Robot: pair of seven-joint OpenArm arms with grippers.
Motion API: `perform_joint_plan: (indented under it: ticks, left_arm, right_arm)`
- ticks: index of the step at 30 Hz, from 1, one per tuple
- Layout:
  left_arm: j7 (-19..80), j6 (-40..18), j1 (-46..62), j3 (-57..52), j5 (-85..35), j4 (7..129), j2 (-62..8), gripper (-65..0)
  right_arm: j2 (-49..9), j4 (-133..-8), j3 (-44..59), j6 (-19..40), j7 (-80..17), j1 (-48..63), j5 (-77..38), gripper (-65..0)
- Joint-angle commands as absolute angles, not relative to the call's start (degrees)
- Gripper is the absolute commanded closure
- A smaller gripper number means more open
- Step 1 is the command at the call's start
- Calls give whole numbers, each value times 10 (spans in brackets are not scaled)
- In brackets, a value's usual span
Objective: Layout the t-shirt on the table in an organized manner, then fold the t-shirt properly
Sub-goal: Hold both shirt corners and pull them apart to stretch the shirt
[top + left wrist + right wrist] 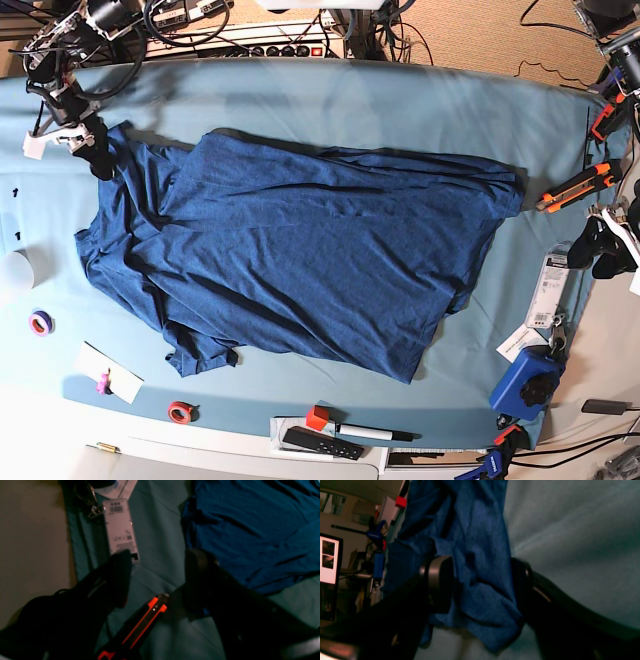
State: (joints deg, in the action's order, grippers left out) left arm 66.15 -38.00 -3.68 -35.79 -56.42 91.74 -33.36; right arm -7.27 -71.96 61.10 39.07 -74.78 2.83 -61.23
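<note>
Broadly, the table point(330, 100) is carrying the t-shirt point(310, 250), lying spread and wrinkled across its middle. The right gripper point(482, 580) is standing wide around a shirt fold; the left gripper point(156, 562) is hanging spread, empty, over an orange and black box cutter.

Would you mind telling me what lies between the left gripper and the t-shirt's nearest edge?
Teal table cloth with the box cutter lying on it separates the left gripper from the t-shirt, clearest in the left wrist view.
</note>
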Motion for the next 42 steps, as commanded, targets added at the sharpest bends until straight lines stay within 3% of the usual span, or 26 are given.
perform_joint_plan:
  ticks: [1, 3, 6, 7, 14, 20, 26, 30, 42]
  left_arm:
    - [651, -369, -46, -362, -577, 925, -348, -345]
    - [652, -356, -46, -362, -577, 925, -348, -345]
    - [670, -355, -46, -362, -577, 925, -348, -345]
    - [680, -355, -44, -362, -577, 925, -348, -345]
    - [686, -279, 0, -362, -586, 925, -336, -346]
    - [699, -277, 48, -362, -620, 925, -307, -347]
    - [689, -271, 83, -361, -613, 922, -282, -428]
    - [673, -248, 92, -361, -592, 893, -274, -427]
    - [677, -268, 79, -348, -653, 786, -255, -427]
  right_arm:
    - [-60, -716, 603, 377, -790, 27, -606, -347]
    - [-60, -716, 603, 377, -796, 27, -606, -281]
    - [-61, -716, 603, 384, -797, 27, -606, -39]
    - [-62, -716, 603, 387, -797, 27, -606, 0]
    - [-67, -717, 603, 391, -797, 27, -611, 0]
    - [-67, -717, 603, 392, -797, 27, -627, 0]
    - [-67, -717, 603, 392, -800, 27, -632, 0]
    - [-66, -717, 603, 392, -800, 27, -632, 0]
    - [-66, -717, 603, 392, -800, 27, -636, 0]
